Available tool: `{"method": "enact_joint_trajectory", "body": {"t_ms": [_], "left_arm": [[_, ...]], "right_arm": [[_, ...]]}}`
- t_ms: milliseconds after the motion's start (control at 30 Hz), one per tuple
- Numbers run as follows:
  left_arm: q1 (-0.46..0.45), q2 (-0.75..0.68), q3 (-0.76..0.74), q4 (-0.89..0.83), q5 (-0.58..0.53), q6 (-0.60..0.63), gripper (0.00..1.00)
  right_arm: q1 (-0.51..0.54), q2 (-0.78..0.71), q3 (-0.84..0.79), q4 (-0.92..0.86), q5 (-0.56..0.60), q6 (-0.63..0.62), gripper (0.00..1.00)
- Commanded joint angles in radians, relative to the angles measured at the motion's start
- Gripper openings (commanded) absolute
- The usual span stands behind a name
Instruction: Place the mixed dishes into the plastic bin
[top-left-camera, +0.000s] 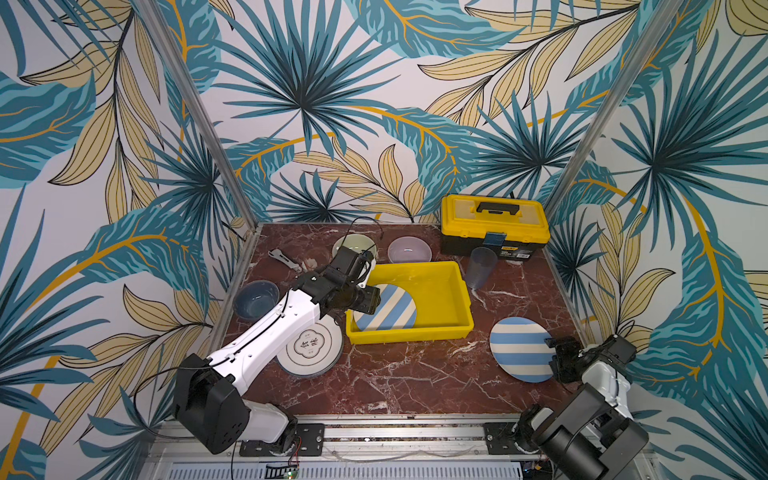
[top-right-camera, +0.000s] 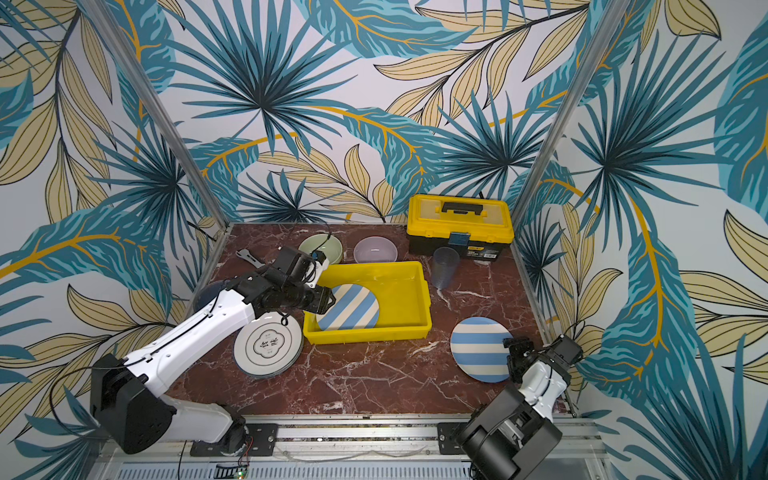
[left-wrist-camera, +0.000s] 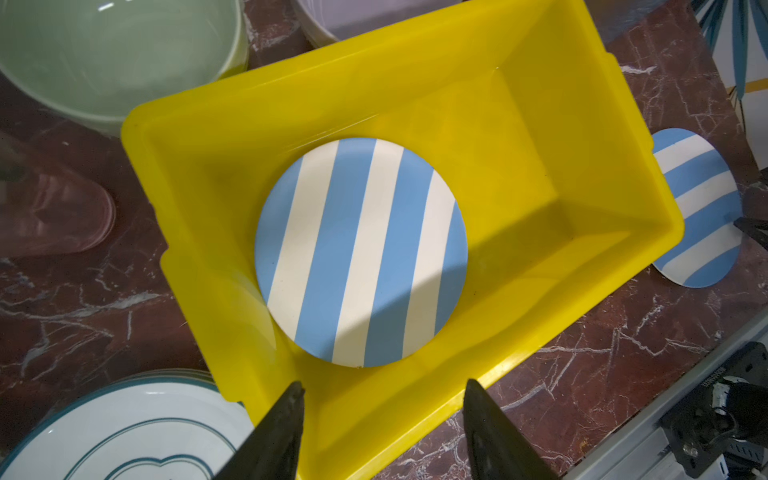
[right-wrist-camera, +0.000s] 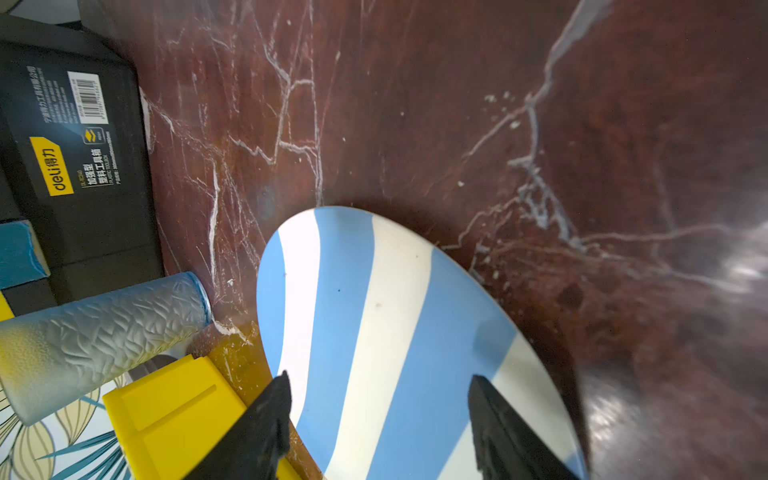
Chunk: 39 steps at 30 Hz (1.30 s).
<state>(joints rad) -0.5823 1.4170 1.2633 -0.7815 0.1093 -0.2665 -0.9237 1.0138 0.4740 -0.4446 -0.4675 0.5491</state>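
The yellow plastic bin (top-left-camera: 419, 334) (left-wrist-camera: 199, 137) stands mid-table with one blue-and-cream striped plate (top-left-camera: 388, 313) (left-wrist-camera: 361, 253) flat inside. My left gripper (top-left-camera: 374, 301) (left-wrist-camera: 383, 384) hovers open over the bin's near left corner and holds nothing. A second striped plate (top-left-camera: 519, 347) (right-wrist-camera: 374, 311) lies on the table at the right. My right gripper (top-left-camera: 555, 353) (right-wrist-camera: 380, 376) is open at that plate's right edge, with its fingers over the plate. White emblem plates (top-left-camera: 316, 349), a blue-grey bowl (top-left-camera: 255, 297), a green bowl (top-left-camera: 357, 243), a lilac bowl (top-left-camera: 409, 249) and a tumbler (top-left-camera: 480, 266) stand around the bin.
A yellow-and-black toolbox (top-left-camera: 494, 224) sits at the back right, just behind the tumbler. A grey metal tool (top-left-camera: 284, 259) lies at the back left. Patterned walls with metal posts close in the table on three sides.
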Motion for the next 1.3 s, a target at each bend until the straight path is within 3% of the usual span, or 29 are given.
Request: {"method": "enact_joint_trajectory", "body": {"t_ms": [0, 200, 500, 767, 1267], "left_arm": [[-0.030, 0.038, 0.044, -0.001, 0.001, 0.026, 0.62], [-0.038, 0.078, 0.085, -0.002, 0.040, 0.056, 0.62], [-0.054, 0.119, 0.144, -0.001, 0.074, 0.049, 0.60], [-0.156, 0.221, 0.202, 0.001, 0.063, -0.002, 0.53], [-0.326, 0.608, 0.660, 0.001, 0.035, -0.007, 0.39]], "right_arm": [[-0.003, -0.101, 0.039, -0.116, 0.148, -0.043, 0.69], [-0.003, -0.124, -0.008, -0.106, 0.256, 0.002, 0.70], [-0.006, 0.014, -0.056, 0.007, 0.177, 0.016, 0.70], [-0.009, 0.094, -0.056, 0.055, 0.116, 0.010, 0.67], [-0.010, 0.162, -0.070, 0.114, -0.001, 0.019, 0.60]]}}
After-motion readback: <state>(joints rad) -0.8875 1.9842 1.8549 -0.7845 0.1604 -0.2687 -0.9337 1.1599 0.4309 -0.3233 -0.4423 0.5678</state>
